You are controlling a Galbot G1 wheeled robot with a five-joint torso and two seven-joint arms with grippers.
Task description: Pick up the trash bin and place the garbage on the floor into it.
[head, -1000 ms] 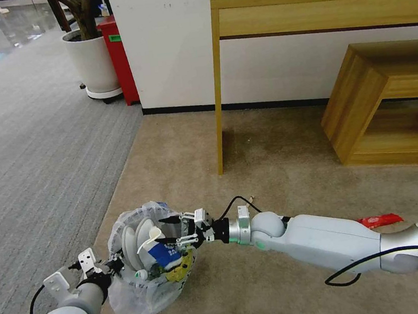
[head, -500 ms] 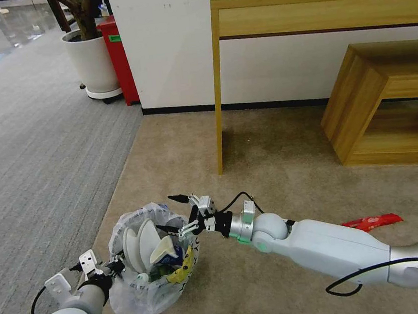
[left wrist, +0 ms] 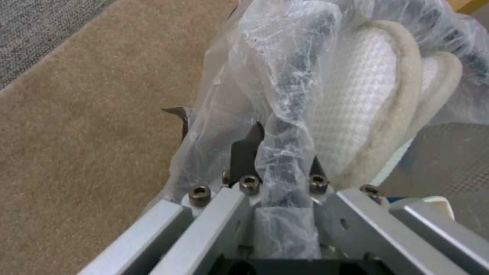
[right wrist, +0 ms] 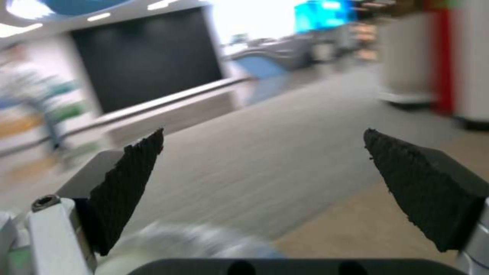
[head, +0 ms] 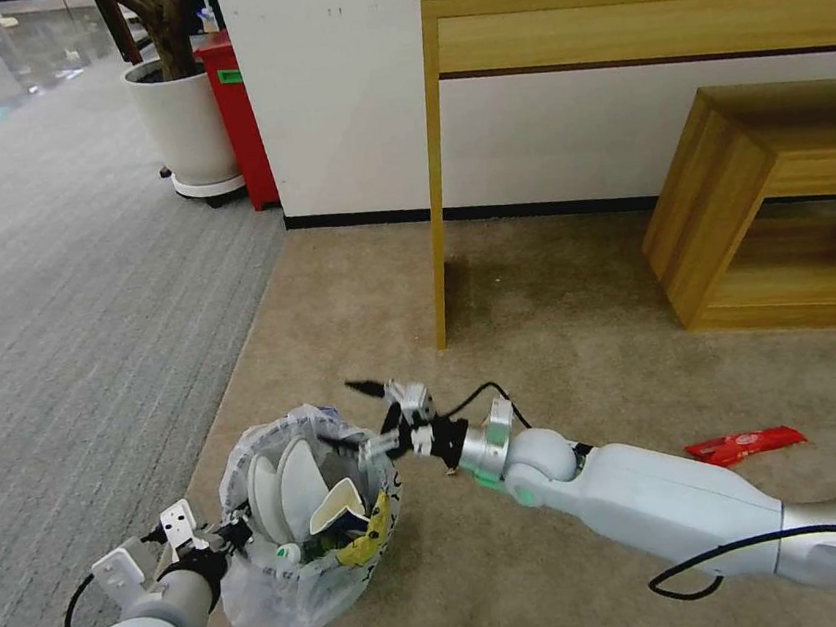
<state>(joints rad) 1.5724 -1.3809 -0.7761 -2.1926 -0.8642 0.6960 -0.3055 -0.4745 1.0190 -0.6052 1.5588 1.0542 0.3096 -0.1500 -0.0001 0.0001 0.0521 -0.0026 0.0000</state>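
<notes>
L tool [head: 224, 533] clamped on trash bin [head: 307, 527] rim, bin held off floor [head: 562, 337] | R tool [head: 349, 417] spread wide, empty, just above bin | slippers [head: 279, 490], cup [head: 338, 512] inside | red wrapper [head: 745, 443] on floor

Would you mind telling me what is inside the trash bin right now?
Inside the trash bin: two white slippers standing on edge, a blue-white paper cup and a small plastic bottle. Anything deeper is covered by these and the crinkly bag.

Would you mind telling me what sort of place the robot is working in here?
Probably an office or lobby-like indoor space: grey striped carpet beside beige carpet, a wooden console table against a white wall, and a large potted plant.
</notes>
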